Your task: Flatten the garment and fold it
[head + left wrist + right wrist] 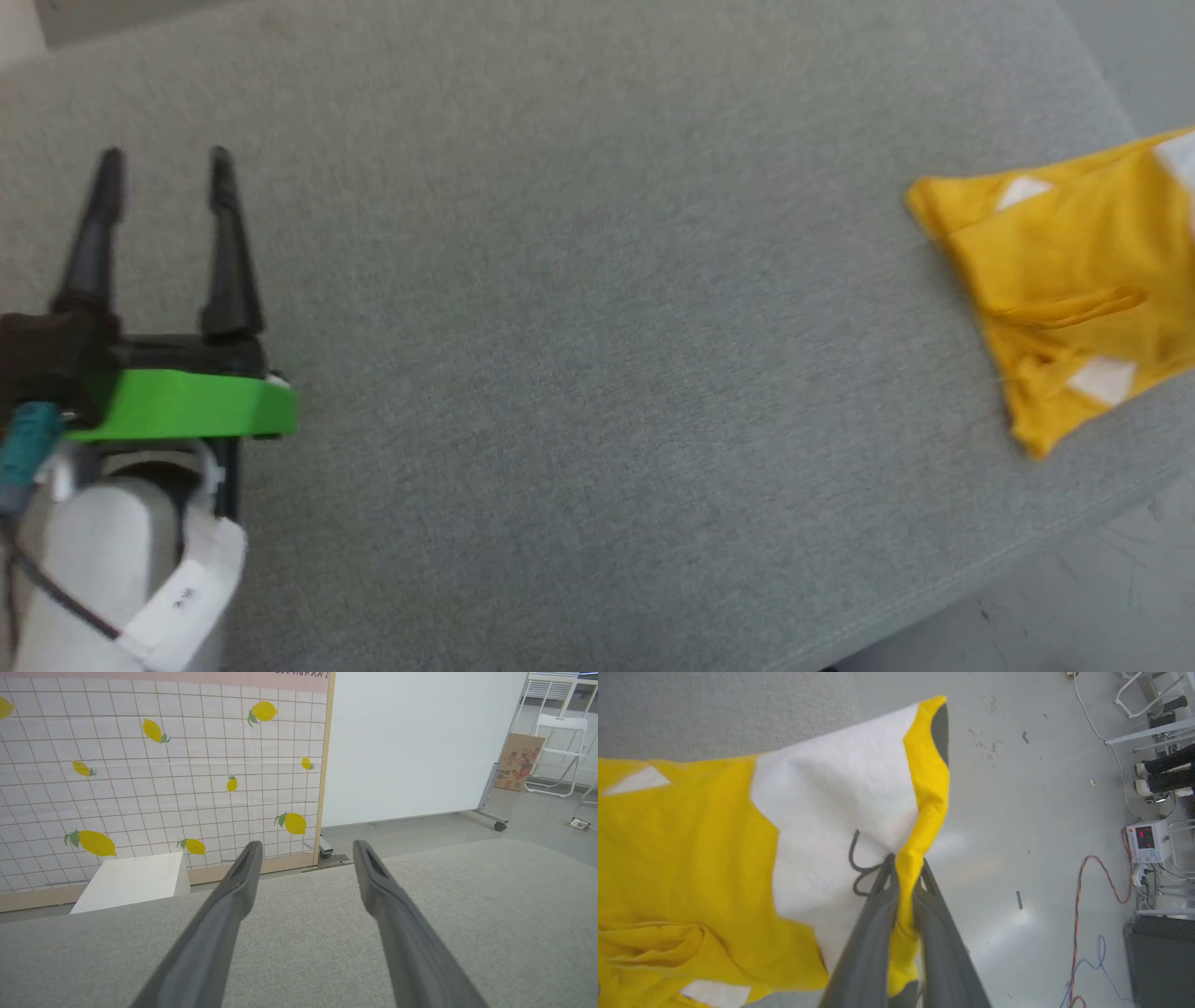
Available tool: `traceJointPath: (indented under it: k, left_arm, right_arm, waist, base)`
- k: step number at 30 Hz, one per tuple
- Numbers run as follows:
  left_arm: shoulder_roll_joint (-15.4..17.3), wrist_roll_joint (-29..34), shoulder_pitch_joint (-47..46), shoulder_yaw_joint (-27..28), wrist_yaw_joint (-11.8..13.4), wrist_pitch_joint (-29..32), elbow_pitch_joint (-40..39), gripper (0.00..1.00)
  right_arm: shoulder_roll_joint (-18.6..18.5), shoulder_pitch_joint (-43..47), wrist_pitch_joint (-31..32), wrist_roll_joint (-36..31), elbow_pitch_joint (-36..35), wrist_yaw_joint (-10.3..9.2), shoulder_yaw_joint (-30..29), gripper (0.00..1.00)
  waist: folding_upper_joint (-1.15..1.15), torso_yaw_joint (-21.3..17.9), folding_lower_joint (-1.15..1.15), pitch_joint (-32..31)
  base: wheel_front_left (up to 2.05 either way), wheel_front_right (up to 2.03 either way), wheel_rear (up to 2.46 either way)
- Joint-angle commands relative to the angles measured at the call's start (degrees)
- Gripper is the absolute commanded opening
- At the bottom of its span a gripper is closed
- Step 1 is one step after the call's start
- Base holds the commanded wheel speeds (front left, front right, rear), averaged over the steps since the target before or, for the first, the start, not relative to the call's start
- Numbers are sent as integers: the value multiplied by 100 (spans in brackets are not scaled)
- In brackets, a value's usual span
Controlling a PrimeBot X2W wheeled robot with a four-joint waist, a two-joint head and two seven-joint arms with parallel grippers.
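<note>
The lemon-print tile panel (140, 788) carries cut-off lettering at 12 o'clock, ending "URANT". The print on the cardboard box (520, 763) is unreadable. At 9 o'clock in the head view, the left gripper (165, 154) gapes wide, holding nothing, over the grey fabric table (560, 327). The right gripper (906, 862) is pinched on the hem of the yellow T-shirt (1074, 271), which lies at 3 o'clock by the table edge.
</note>
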Motion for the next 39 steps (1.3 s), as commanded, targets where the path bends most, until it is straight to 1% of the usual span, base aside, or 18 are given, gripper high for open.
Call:
traceJointPath:
  k: [1,3,4,5,9,12,16,20,24,27,29,33,34,36,39]
  left_arm:
    - [113,81,16,124,80,50,-111,100]
    - [168,78,111,231,137,104,-254,100]
    - [185,77,151,264,157,126,-305,100]
    - [205,75,195,300,175,142,-362,100]
    - [212,28,294,372,218,134,-431,100]
    - [154,-27,344,371,236,39,-341,100]
    - [13,-164,515,435,296,-185,-136,100]
    - [-191,-350,674,488,341,-468,114,100]
    - [-365,-514,759,500,360,-604,299,100]
    - [-459,-611,869,559,403,-669,378,100]
    - [-491,-654,929,569,399,-697,422,100]
    - [-576,-731,1043,568,403,-739,516,100]
    - [-600,-747,1063,546,396,-741,547,100]
    - [-631,-746,1112,481,378,-745,620,100]
    - [-688,-741,1149,341,320,-756,767,100]
  right_arm:
    - [80,-167,-123,-147,232,-11,-231,0]
    - [203,-252,-257,-295,565,-11,-583,0]
    - [250,-280,-326,-389,684,-11,-696,31]
    - [297,-314,-421,-510,813,-11,-829,100]
    - [401,-434,-785,-842,1104,-11,-1240,100]
    - [442,-505,-1083,-886,1057,-11,-1337,100]
    - [599,-582,-1698,-614,621,-11,-1150,100]
    - [819,-685,-2599,-245,42,-11,-1149,100]
    - [1240,-541,-3406,-6,-775,-11,-963,100]
    - [1682,-202,-3829,62,-1406,-11,-883,100]
    - [2020,74,-4000,131,-1777,-11,-897,100]
    - [2690,764,-4192,-5,-2448,-11,-862,100]
    - [2811,935,-4214,-90,-2559,-11,-831,100]
    - [3178,1333,-4250,-143,-2724,-11,-864,100]
    - [3469,1827,-4281,-311,-2798,-11,-887,100]
  waist:
    - [0,212,0,682]
    - [0,248,0,727]
    - [0,264,0,735]
    - [0,276,0,733]
    - [0,324,0,605]
    - [0,375,0,352]
    - [0,386,0,-137]
    - [0,512,0,-685]
    - [0,735,0,-1114]
    - [0,890,0,-1418]
    - [0,1013,0,-1576]
    - [0,1229,0,-1887]
    - [0,1283,0,-1954]
    - [0,1380,0,-2083]
    - [0,1507,0,-2239]
  base:
    - [0,0,0]
    - [0,0,0]
    - [0,0,0]
    - [0,0,0]
    - [0,0,0]
    - [0,0,0]
    - [0,0,0]
    - [0,0,0]
    - [0,0,0]
    - [0,0,0]
    - [0,0,0]
    - [0,0,0]
    - [0,0,0]
    - [0,0,0]
    - [0,0,0]
